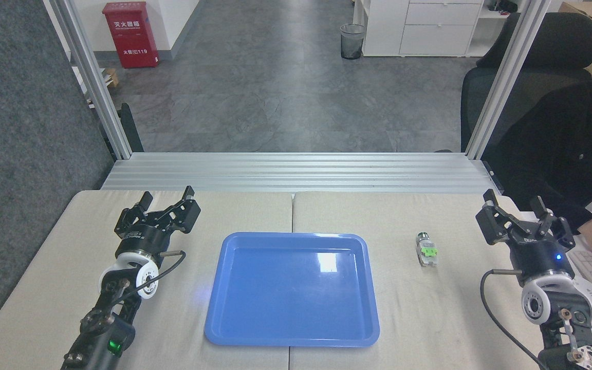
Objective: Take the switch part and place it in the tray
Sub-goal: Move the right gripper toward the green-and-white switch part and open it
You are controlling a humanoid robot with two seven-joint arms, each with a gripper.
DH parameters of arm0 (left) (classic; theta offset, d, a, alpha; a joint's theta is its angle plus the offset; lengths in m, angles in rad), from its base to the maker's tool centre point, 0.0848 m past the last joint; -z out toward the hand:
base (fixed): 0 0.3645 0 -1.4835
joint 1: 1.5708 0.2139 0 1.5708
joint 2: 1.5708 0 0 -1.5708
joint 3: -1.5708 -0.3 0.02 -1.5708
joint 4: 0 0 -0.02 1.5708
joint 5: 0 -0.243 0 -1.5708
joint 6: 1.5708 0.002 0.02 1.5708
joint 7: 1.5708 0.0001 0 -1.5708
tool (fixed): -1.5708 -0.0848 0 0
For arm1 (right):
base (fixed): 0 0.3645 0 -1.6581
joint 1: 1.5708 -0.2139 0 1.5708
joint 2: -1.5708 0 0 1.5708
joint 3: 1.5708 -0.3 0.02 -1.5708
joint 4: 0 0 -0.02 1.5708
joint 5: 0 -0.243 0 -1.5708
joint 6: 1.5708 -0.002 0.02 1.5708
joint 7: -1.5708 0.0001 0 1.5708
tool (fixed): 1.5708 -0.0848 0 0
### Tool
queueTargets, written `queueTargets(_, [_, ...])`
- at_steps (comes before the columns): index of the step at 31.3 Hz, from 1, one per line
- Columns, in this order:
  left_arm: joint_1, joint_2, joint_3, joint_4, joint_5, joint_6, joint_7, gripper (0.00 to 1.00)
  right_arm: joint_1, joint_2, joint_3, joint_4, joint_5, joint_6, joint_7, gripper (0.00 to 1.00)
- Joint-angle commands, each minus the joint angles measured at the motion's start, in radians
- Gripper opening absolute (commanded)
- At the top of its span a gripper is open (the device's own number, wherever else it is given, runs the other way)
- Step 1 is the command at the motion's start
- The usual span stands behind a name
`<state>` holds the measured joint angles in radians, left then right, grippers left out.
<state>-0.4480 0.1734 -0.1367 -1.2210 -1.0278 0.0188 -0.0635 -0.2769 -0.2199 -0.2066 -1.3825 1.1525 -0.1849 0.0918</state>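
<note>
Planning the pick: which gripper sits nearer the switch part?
The right gripper; the switch part lies right of the tray, while the left gripper is left of the tray.

Seated person [573,149] and keyboard [591,264] cut off at right edge

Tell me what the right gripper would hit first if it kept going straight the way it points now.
Probably nothing soon: the right gripper points up and away across bare table. The switch part lies to its left, off that line. Depth is uncertain.

Beyond our bench we see grey stone-look floor [275,92], a red cabinet [130,34], a mesh wastebin [352,41], white drawers [440,25] and a black office chair [532,67].
</note>
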Motion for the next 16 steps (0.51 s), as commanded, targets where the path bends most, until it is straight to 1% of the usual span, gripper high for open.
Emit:
queueTargets(1, [0.0,0.0,0.0,0.0,0.0,0.0,0.001,1.0,0.076,0.014,0.078,-0.027,0.003,0.007,0.006,0.96])
queueTargets(3, [0.0,0.0,0.0,0.0,0.0,0.0,0.001,1.0,0.076,0.011,0.081,-0.004,0.006,0.007,0.006,0.98])
queueTargets(7, [0.0,0.0,0.0,0.0,0.0,0.0,0.001,1.0,0.045,-0.001,0.105,0.127,0.006,-0.002,0.006,0.99])
queueTargets(9, [0.0,0.0,0.0,0.0,0.0,0.0,0.001,1.0,-0.019,-0.01,0.154,0.195,0.007,0.001,0.006,0.99])
queueTargets(10, [0.0,0.0,0.0,0.0,0.0,0.0,0.001,1.0,-0.048,-0.016,0.176,0.244,0.007,0.002,0.006,0.99])
queueTargets(13, [0.0,0.0,0.0,0.0,0.0,0.0,0.001,1.0,-0.114,-0.018,0.213,0.376,0.007,0.007,0.005,0.99])
queueTargets(16, [0.0,0.0,0.0,0.0,0.0,0.0,0.001,1.0,-0.157,-0.01,0.239,0.45,0.007,0.005,0.005,0.99])
